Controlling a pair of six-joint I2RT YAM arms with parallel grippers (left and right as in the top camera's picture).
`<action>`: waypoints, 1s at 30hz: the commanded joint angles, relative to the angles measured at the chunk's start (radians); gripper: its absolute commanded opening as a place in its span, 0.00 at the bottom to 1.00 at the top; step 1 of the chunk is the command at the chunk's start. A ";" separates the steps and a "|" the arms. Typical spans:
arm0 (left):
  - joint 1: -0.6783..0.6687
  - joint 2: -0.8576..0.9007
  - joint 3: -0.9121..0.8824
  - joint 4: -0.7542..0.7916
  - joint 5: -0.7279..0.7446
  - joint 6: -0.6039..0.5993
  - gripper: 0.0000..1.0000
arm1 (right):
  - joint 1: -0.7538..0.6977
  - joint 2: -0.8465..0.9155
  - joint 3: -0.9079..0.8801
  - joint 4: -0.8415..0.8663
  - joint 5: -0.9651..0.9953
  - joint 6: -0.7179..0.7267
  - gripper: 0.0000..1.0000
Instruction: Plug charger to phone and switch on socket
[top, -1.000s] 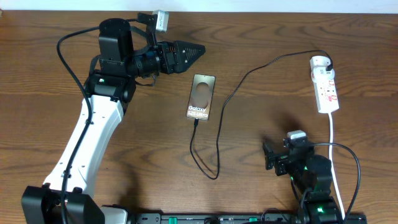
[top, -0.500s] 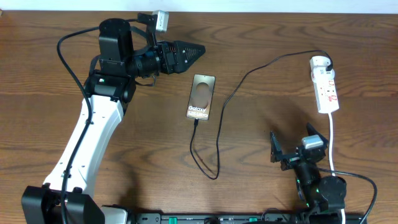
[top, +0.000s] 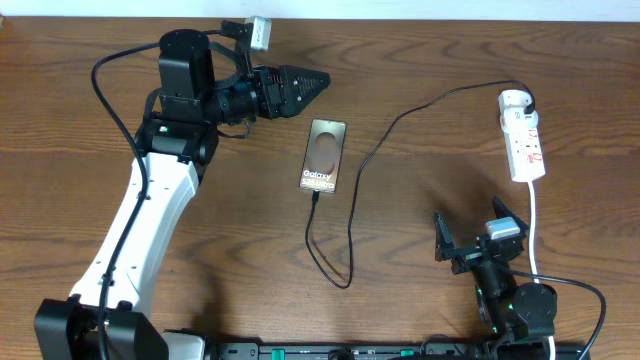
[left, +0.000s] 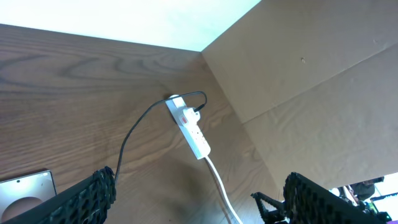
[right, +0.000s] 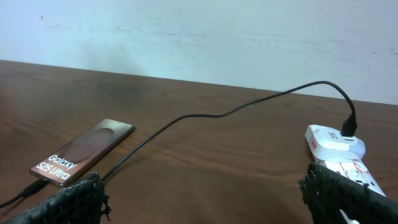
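Observation:
The phone (top: 323, 155) lies flat mid-table, text face up; it also shows in the right wrist view (right: 84, 152) and at the edge of the left wrist view (left: 25, 193). The charger cable (top: 375, 150) runs from the black plug in the socket (top: 523, 135), loops toward the front, and its tip meets the phone's near short edge. My left gripper (top: 305, 85) hovers open and empty just left of the phone's far end. My right gripper (top: 475, 228) is open and empty at the front right, below the socket (right: 339, 152).
The socket's white cord (top: 533, 225) runs down the right side past my right arm. A cardboard wall (left: 298, 74) stands beyond the table in the left wrist view. The table's far edge meets a pale wall (right: 199, 37).
The right arm rose and its gripper turned and spread open about a second ago; since then nothing has moved. The left arm, phone and cable are unchanged.

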 joint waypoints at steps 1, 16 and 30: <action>0.003 -0.014 0.012 0.002 -0.003 -0.004 0.87 | 0.006 -0.008 -0.002 -0.005 -0.003 -0.002 0.99; 0.003 -0.059 0.011 -0.175 -0.150 0.154 0.87 | 0.006 -0.008 -0.002 -0.005 -0.003 -0.002 0.99; 0.024 -0.365 -0.304 -0.322 -0.731 0.351 0.87 | 0.006 -0.008 -0.002 -0.005 -0.003 -0.002 0.99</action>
